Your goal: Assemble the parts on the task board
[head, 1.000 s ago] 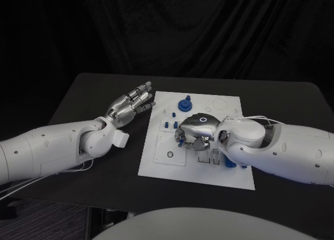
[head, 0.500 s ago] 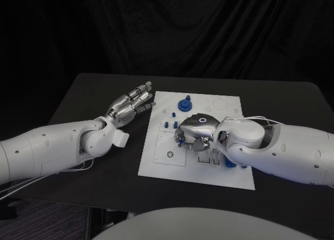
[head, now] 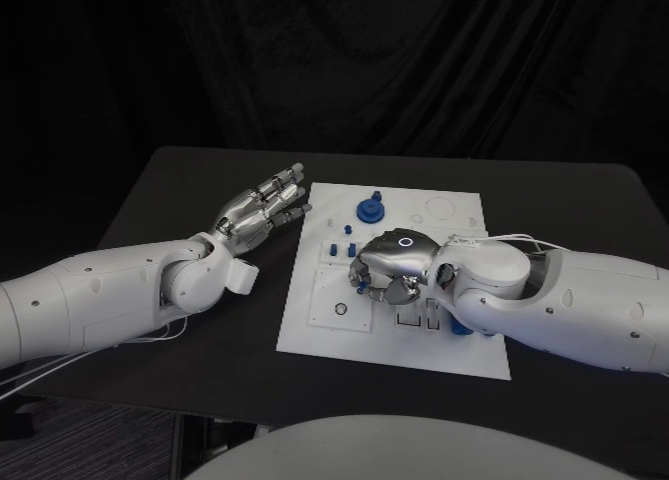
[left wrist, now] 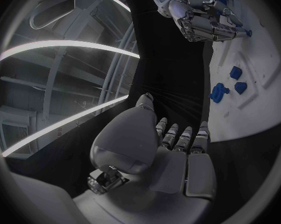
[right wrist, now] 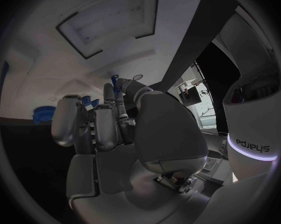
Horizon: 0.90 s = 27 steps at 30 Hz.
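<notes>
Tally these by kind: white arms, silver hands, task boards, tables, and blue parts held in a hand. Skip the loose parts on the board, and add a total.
White arms: 2 (left arm, right arm)
Silver hands: 2 (left hand, right hand)
Task board: 1
Black table: 1
Blue part pinched in the right hand: 1
Total: 7

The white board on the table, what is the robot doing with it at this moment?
The robot is putting small blue parts together on the task board. Its right hand is curled over the middle of the board and pinches a small blue part at its fingertips. The left hand holds nothing, with fingers stretched out over the black table beside the board's left edge. A larger blue part stands near the board's far edge.
</notes>
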{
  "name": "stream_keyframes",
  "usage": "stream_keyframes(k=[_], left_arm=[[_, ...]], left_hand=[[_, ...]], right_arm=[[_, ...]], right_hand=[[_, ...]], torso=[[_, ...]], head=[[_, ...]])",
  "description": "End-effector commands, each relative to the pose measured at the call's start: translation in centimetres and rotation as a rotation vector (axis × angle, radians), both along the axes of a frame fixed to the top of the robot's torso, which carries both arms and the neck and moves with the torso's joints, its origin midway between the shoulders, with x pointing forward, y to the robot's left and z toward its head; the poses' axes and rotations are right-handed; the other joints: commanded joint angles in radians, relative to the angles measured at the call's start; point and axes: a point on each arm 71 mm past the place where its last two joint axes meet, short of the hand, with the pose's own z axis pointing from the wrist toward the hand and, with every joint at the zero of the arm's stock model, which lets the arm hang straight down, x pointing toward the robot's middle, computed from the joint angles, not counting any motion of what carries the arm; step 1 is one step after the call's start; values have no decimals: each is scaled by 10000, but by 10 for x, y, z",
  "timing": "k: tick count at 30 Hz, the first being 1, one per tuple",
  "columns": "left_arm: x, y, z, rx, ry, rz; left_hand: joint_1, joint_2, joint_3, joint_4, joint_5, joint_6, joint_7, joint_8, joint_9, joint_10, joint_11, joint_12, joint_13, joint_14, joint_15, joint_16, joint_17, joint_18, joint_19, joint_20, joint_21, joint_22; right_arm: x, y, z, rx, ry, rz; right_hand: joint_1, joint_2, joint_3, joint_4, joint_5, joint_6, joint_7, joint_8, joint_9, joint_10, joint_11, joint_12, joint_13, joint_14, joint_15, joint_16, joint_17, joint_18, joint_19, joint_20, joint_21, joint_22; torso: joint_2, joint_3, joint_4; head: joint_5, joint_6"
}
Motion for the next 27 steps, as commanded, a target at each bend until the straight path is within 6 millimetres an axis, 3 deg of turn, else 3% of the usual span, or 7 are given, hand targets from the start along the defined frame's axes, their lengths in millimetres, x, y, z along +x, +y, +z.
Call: stream_keyframes(k=[1,27], left_arm=[[-1,-2,0,-130,-12,-148],[-1,-2,-1,-104,43,-174]], left_hand=[[47,35,40,-25,56,34,83,-26,11,9,64,13,6,11,59,38,8,130,41,39,51,16],[96,28,41,-49,93,86,169,-15,19,-14,22,2,3,11,64,39,8,124,54,41,56,14]], right_arm=[[-2,-1,-4,-214,76,-24],[-1,3,-4,-166,37,33]], right_hand=[[43,-30,-9,-59,26,59,-12,3,4,73,24,-30,-8,68,11,-66,-13,-18,-48,29,-31,1629],[50,-40,-10,-75,44,60,-10,-17,-4,89,26,-39,-9,43,10,-99,-73,-6,-74,30,-85,1613]], torso=[[3,-3,6],[3,-14,15]], head=[[-13,-2],[-19,-2]])
